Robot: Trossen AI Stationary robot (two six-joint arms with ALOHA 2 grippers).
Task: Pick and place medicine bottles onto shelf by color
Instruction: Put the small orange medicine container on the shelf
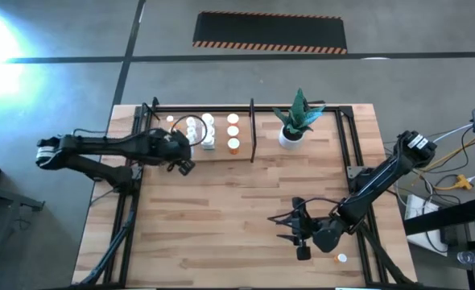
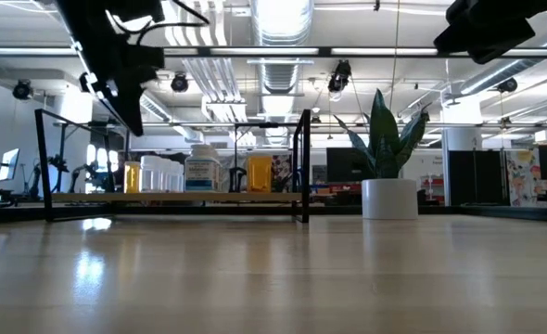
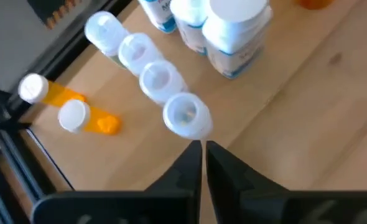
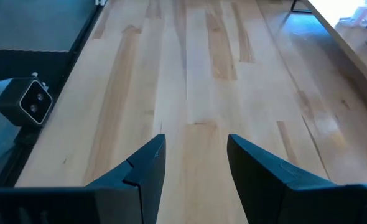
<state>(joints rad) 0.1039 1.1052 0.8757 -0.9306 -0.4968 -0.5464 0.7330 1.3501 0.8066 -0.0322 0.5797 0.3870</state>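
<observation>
The shelf (image 1: 221,157), a light-wood board inside thin black tubes, lies in the upper middle of the high view, and it holds the medicine bottles in groups: a cluster of white bottles (image 1: 201,129) on its left part, three orange bottles with white caps (image 1: 233,131) in a column just right of them, and one more capped bottle (image 1: 171,120) near the left end. An upright black divider bar (image 1: 253,129) closes the shelf on the right, and beyond it stands a white pot with a green plant (image 1: 292,135). In the left wrist view a row of small white bottles (image 3: 158,81) runs diagonally, two orange bottles (image 3: 71,109) stand upright at the left of the frame, and larger white bottles with blue labels (image 3: 233,31) stand at the top. The left gripper (image 1: 183,163) is at the left part of the shelf; its fingers (image 3: 186,168) are pressed together with nothing between them, and the nearest white bottle (image 3: 186,116) stands just in front of the tips, apart from them. The right gripper (image 1: 298,229) is low in the right half of the high view, partly open over bare wood (image 4: 196,81), grasping nothing. One orange bottle (image 1: 340,258) lies alone on the tabletop (image 1: 221,217) at the lower right, near that gripper but not between its fingers. In the low view the table is pale and shiny, and behind it is a big hall with ceiling pipes and lamps.
</observation>
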